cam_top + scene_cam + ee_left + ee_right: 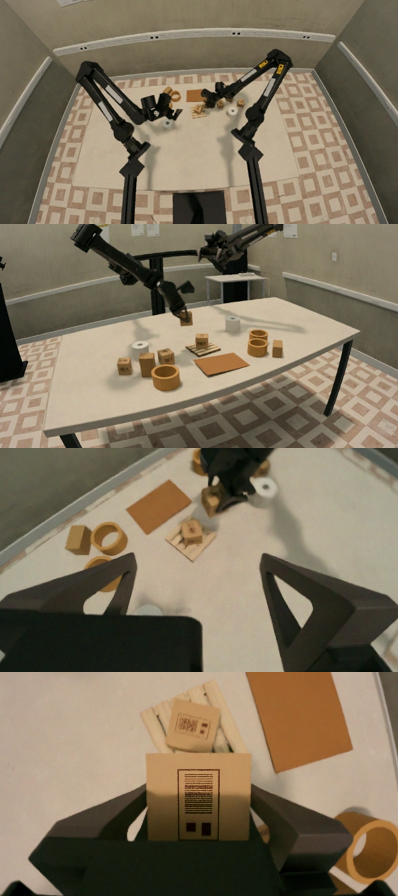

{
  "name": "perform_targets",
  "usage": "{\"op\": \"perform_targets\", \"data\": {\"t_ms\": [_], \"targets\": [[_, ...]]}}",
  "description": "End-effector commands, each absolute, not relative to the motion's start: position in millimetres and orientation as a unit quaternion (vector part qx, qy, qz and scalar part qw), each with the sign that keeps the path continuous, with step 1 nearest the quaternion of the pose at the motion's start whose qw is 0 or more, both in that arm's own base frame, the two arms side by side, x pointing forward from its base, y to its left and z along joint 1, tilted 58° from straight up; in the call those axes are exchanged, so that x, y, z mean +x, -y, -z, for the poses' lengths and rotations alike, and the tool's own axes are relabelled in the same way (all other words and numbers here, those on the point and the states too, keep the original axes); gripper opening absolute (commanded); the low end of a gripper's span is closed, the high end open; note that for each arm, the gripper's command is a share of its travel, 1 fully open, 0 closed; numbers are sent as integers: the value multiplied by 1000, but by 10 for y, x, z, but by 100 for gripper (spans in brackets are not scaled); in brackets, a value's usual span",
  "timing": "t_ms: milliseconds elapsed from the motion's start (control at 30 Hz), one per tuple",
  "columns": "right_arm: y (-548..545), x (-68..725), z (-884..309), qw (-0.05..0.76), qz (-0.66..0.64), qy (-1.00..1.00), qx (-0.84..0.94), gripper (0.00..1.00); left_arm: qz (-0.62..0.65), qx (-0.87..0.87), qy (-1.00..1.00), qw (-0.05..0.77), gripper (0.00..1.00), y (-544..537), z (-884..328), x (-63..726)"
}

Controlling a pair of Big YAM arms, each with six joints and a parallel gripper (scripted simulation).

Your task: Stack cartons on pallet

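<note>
The right gripper point(208, 102) point(186, 317) point(212, 505) point(198, 784), part-open, grips a barcoded cube carton point(186, 320) point(209, 501) point(198, 797) by opposite sides. Below and ahead of its fingertips sits the placed carton point(198, 109) point(201, 341) point(192, 532) point(194, 726) on the slatted wooden pallet point(202, 116) point(214, 349) point(190, 553) point(226, 717), turned slightly against the held one, so the next move probably needs a forward shift and slight twist before lowering. The left gripper point(176, 114) point(208, 255) point(198, 559), wide open and holding nothing, is farther off.

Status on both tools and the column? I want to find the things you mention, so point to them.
Right tool point(185, 316) point(199, 797): gripping a carton, aloft. Left tool point(198, 565): open. Pallet point(192, 348) point(192, 556) point(229, 719): one carton point(201, 341) point(191, 531) point(193, 725) on it. Four others on the table.
</note>
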State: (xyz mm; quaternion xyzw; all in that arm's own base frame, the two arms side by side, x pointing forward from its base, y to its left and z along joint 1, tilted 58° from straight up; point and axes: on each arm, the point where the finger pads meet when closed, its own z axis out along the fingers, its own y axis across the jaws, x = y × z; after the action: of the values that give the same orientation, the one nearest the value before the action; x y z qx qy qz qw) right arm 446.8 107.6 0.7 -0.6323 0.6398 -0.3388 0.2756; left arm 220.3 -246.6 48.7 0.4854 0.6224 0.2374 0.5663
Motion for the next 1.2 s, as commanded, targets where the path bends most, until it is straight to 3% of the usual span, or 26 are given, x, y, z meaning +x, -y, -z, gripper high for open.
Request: {"op": "perform_targets", "data": {"t_ms": [0,200,500,1167], "targets": [[-1298,4502,131,274,328,-637,-641,50,-238,467,-611,594,100,2509,-580,2281],[-1252,4561,91,272,337,-636,-638,50,-234,462,-614,596,100,2508,-581,2279],[-1661,4714,268,334,321,-696,-548,50,-234,462,-614,596,100,2510,-581,2277],[-1507,4855,219,331,337,-698,-539,50,-231,466,-611,597,100,2535,-592,2250]]}}
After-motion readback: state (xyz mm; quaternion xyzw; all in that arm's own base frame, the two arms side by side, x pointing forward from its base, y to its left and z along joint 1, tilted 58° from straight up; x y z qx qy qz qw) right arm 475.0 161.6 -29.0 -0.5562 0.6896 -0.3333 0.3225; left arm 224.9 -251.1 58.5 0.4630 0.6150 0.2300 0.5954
